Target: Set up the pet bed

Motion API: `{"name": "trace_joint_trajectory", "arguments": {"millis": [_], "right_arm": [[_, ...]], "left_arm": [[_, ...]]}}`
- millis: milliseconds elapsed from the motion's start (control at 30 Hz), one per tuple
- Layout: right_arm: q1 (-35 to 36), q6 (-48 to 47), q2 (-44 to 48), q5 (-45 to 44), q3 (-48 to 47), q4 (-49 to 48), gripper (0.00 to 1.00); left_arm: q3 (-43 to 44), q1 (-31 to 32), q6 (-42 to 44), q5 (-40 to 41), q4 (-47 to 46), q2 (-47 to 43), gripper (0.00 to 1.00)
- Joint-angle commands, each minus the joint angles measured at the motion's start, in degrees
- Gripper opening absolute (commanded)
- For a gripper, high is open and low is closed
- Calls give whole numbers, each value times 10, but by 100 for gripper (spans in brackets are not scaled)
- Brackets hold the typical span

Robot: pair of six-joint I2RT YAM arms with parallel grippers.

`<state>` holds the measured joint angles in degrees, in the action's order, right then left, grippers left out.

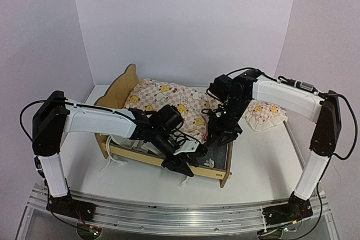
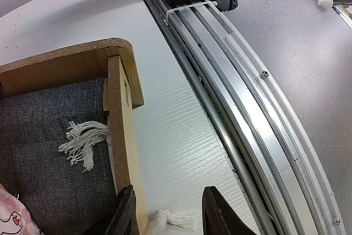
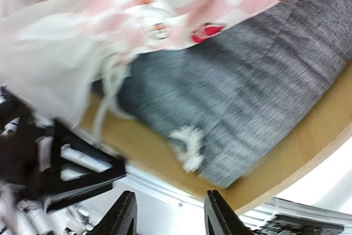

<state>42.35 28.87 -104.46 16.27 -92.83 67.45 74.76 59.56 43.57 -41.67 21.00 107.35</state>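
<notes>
Grippers number two, both over the foot end of the one bed (image 1: pixel 120 86), each with jaws partly apart and empty. Left gripper (image 2: pixel 168 216) hangs by the frame's corner, with one tassel (image 2: pixel 165 219) on the table (image 2: pixel 181 136) beneath it and a second tassel (image 2: pixel 82 142) on the grey base (image 2: pixel 38 130). Right gripper (image 3: pixel 168 216) hangs over that base. One quilt (image 1: pixel 169 96) covers the head half. One pillow (image 1: pixel 264 115) lies right of the bed.

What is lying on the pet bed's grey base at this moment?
The pink checked quilt covers most of the pet bed; a white tassel lies on the bare grey foot end. Whatever is beneath the quilt is hidden.
</notes>
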Motion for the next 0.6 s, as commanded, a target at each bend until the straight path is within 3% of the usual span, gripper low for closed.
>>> {"name": "trace_joint_trajectory", "arguments": {"millis": [0, 133, 333, 567], "right_arm": [[10, -22, -74, -52, 4, 20, 41], [29, -29, -111, -43, 3, 24, 37], [48, -41, -129, 22, 0, 25, 1], [57, -50, -97, 92, 2, 36, 0]], "left_arm": [[36, -10, 14, 17, 4, -11, 43], [33, -10, 16, 27, 2, -12, 43], [13, -16, 28, 39, -3, -10, 42], [-16, -16, 35, 51, -6, -12, 38]]}}
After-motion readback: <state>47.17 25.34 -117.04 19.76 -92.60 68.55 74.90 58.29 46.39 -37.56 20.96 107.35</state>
